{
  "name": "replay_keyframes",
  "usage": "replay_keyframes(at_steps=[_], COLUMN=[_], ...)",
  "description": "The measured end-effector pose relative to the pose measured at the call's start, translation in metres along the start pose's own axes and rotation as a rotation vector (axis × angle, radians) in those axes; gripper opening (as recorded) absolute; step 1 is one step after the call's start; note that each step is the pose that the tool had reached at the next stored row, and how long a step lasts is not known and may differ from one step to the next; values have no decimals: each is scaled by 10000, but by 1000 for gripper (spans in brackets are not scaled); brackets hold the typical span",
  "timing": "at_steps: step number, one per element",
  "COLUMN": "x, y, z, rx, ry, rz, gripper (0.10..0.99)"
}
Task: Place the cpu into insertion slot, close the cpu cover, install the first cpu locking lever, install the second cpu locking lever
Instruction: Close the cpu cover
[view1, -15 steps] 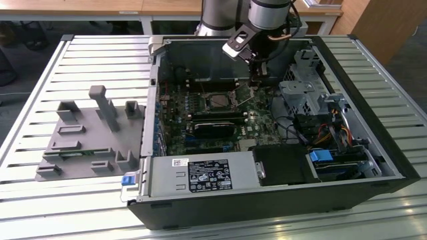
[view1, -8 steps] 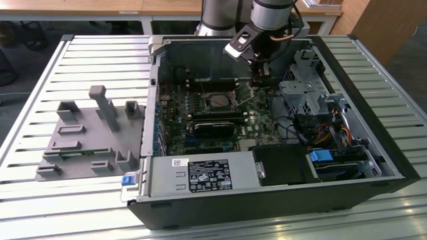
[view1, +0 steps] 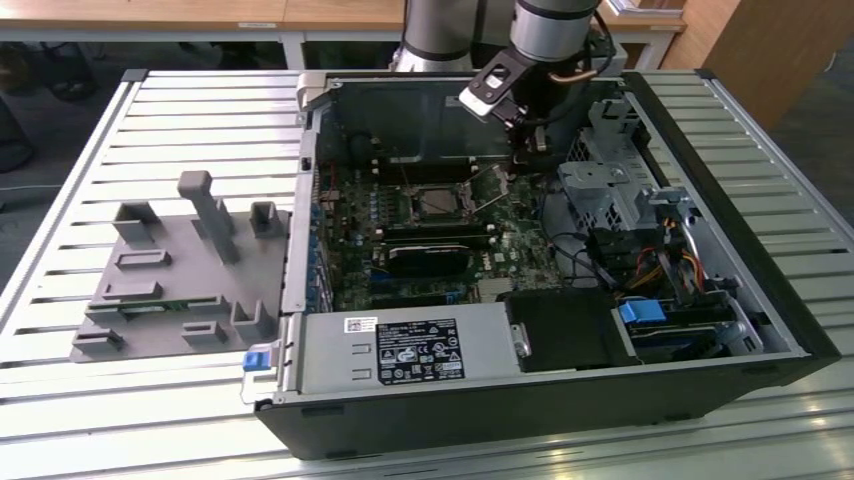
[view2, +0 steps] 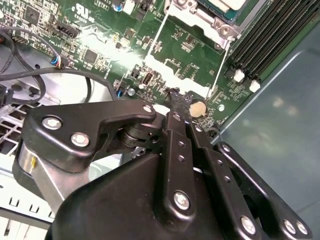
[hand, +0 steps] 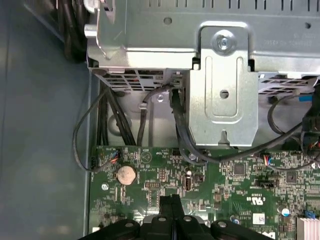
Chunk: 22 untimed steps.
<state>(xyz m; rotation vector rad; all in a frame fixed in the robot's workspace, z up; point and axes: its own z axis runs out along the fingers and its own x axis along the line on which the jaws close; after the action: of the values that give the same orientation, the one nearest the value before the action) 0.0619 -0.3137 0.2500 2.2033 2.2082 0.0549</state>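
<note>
The insertion slot (view1: 439, 203) lies mid-board in the open computer case, with a silver rim around a dark centre. In the second wrist view a corner of the cpu (view2: 226, 4) shows in the socket, beside the open silver cpu cover (view2: 210, 22). Two thin silver locking levers (view2: 159, 32) (view2: 220, 67) run along the socket's sides; the open cpu cover stands slanted up on the socket's side toward the exterior view's right. My gripper (view1: 525, 160) hangs over the board on that same side, beyond the cover. Its black fingertips (hand: 172, 202) are pressed together near the green board, and I see nothing between them.
A grey metal drive cage (hand: 222, 85) with black cables stands close to the gripper. A coin battery (hand: 126, 174) sits on the board nearby. Long black memory slots (view2: 260, 35) flank the socket. The power supply (view1: 400, 350) fills the case's near end. A grey fixture tray (view1: 174, 270) lies at the exterior view's left.
</note>
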Motion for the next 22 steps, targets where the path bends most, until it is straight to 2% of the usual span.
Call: replay_keyframes(at_steps=[10,15,18,22], x=[35,38,38,38], y=[58,68,64,7], z=[65,130,146,145], rx=[23,65,79,79], ry=[2,2,-2,1], rz=[0,0,3,1], gripper=[106,106,106,106])
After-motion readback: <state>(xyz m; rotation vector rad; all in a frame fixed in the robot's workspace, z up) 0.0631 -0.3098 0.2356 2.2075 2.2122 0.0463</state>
